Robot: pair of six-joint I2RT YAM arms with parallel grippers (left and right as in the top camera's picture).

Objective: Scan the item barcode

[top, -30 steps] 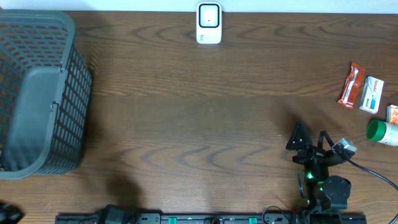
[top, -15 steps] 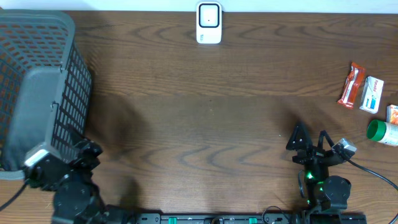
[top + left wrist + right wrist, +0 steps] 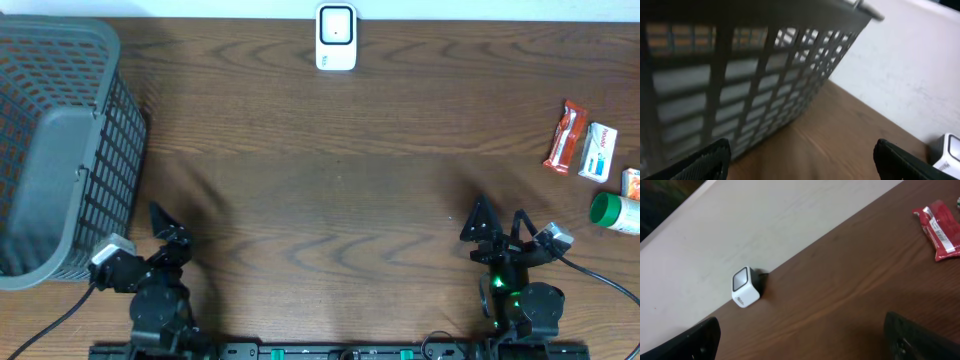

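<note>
A big dark brown wooden table (image 3: 330,200) with wavy lines in the wood, filling almost all of the view from above. Along its far edge, a thin strip of plain pale wall (image 3: 480,8). Seen from low down, smooth, with a few faint marks. Past the top of it, a dark patch (image 3: 665,200), too dim to make out. Soft light on the wood.

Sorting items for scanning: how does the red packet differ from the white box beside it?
The red packet is long, narrow and crinkled; the white box is shorter, broader and flat-sided. The red packet is red-orange; the white box is white with bluish print. Both lie flat, side by side, untouched.
</note>
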